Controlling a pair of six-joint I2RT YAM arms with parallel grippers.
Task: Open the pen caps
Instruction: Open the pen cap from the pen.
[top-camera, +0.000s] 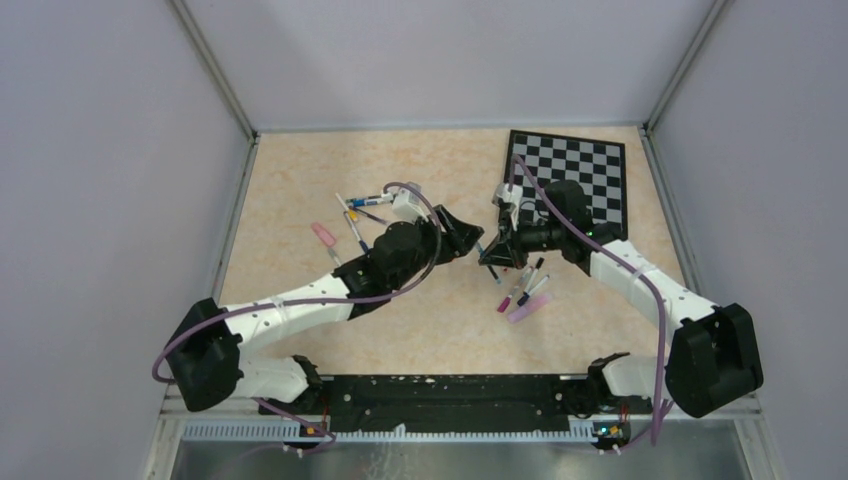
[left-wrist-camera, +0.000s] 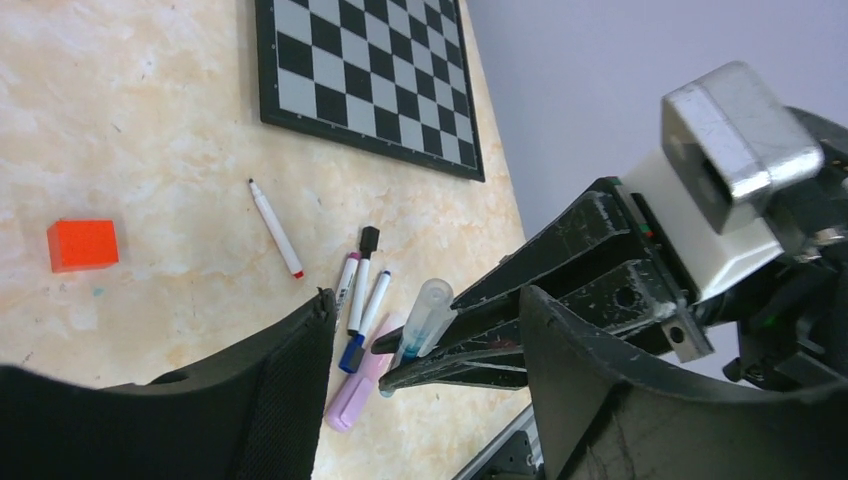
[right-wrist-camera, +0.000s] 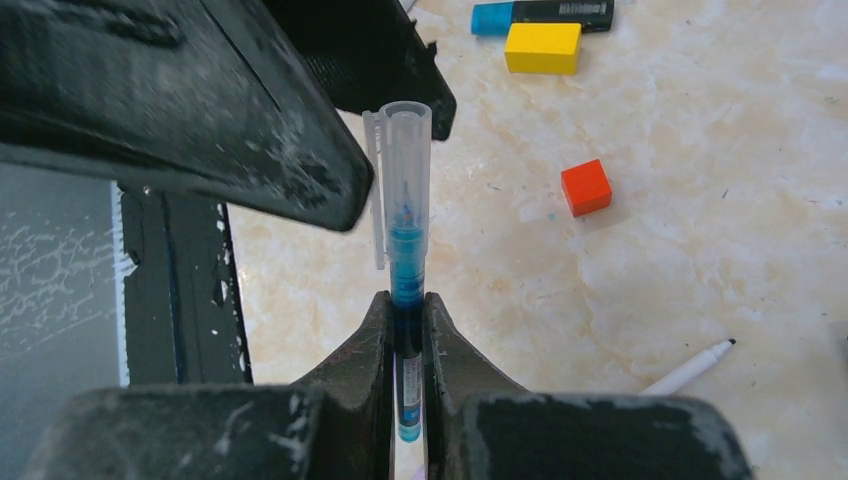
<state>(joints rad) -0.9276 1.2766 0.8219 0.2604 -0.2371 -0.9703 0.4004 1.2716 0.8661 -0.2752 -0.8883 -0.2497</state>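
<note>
The left arm (top-camera: 290, 310) and right arm (top-camera: 625, 265) are wearing white shells, black joints, trailing purple cables (top-camera: 663, 345) and scuffed black tool fingers (right-wrist-camera: 355, 365).

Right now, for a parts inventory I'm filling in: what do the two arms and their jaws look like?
Both the left arm and right arm have white links, black joints and black, scuffed jaws. A purple cable loops along each.

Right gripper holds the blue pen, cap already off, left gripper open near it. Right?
No. The clear cap is still on the blue pen; the right wrist view shows it covering the tip. The right gripper does hold the pen, with the left gripper open near it.
</note>
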